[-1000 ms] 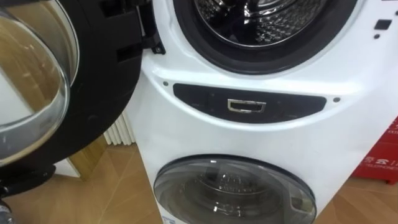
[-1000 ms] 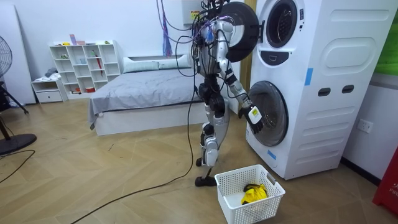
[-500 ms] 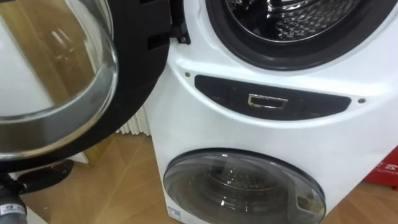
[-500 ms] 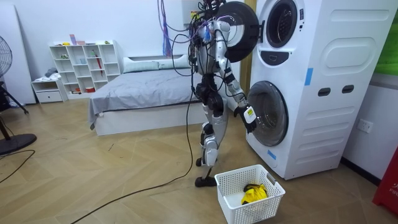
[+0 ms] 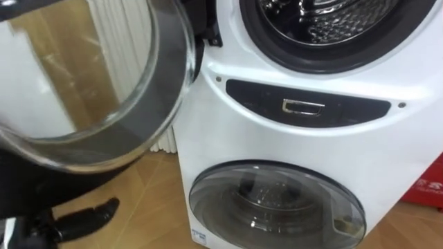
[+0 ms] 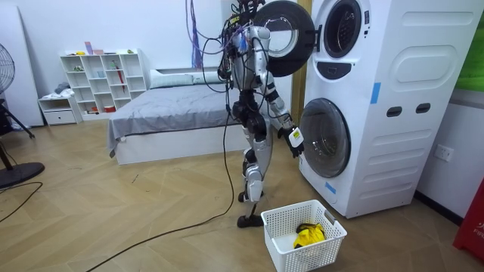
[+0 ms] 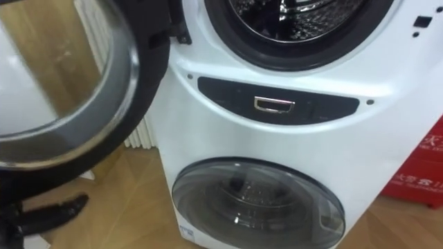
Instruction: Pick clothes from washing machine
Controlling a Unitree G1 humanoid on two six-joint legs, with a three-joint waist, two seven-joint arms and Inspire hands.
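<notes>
Washing machine point(image 5: 228, 142) — upper door point(image 5: 83, 76) wide open

I see a herringbone wood floor point(image 6: 136, 219) running across the whole room. The stacked white washing machine point(image 6: 408, 128) stands on it at the room view's right. A white laundry basket point(image 6: 302, 257) sits on the boards just in front of the machine, near the robot's feet. Farther back a bed point(image 6: 174, 113) rests on the floor, with a white cubby shelf point(image 6: 102, 79) against the wall beside it. At the room view's far left, a fan's round base point(image 6: 20, 174) lies flat on the wood.
</notes>
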